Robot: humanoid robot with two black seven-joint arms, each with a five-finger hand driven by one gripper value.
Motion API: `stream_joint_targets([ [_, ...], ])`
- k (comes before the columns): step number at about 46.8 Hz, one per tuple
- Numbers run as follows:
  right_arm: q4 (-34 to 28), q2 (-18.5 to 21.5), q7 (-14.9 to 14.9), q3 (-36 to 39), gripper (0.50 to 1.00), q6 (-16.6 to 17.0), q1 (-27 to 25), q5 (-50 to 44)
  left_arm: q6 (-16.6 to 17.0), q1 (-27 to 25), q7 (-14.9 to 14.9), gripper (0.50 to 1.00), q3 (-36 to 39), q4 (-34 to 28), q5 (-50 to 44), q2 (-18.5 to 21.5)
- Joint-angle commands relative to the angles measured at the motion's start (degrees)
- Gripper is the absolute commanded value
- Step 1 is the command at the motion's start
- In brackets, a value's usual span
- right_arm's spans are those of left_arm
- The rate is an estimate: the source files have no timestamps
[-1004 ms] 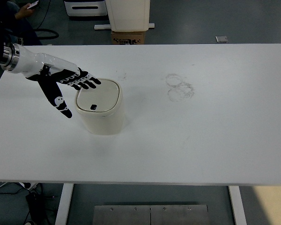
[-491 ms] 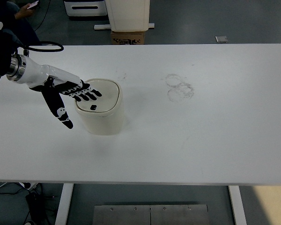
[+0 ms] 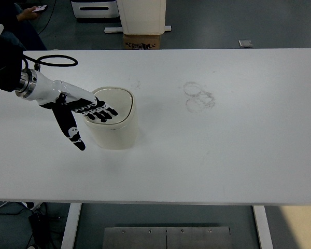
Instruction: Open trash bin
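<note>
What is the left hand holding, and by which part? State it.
Nothing is held. The left hand lies open, its fingers flat over the trash bin lid's front part.

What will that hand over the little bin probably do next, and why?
Probably press its fingertips down on the trash bin lid. The left hand lies flat and spread over the near part of the lid, where the dark button showed, and the lid looks shut.

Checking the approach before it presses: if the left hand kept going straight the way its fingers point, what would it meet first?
The left hand points right, its flat fingers already over the lid of the trash bin. Going on, it would likely slide across that lid; contact can't be judged. Beyond it lies bare white table.
</note>
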Motion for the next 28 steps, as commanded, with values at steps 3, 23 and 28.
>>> stream_joint_targets([
  [3, 0.0, 0.0, 0.0, 0.0, 0.991, 0.0, 0.0, 0.0, 0.0, 0.4, 0.0, 1.0, -0.1, -0.1, -0.1, -0.3],
  [23, 0.0, 0.0, 0.0, 0.0, 0.991, 0.0, 0.0, 0.0, 0.0, -6.4, -0.1, 1.0, -5.6, 3.1, -1.8, 2.6],
  [28, 0.0, 0.0, 0.0, 0.0, 0.991, 0.0, 0.0, 0.0, 0.0, -5.7, -0.1, 1.0, -8.5, 7.2, -3.1, 2.8],
])
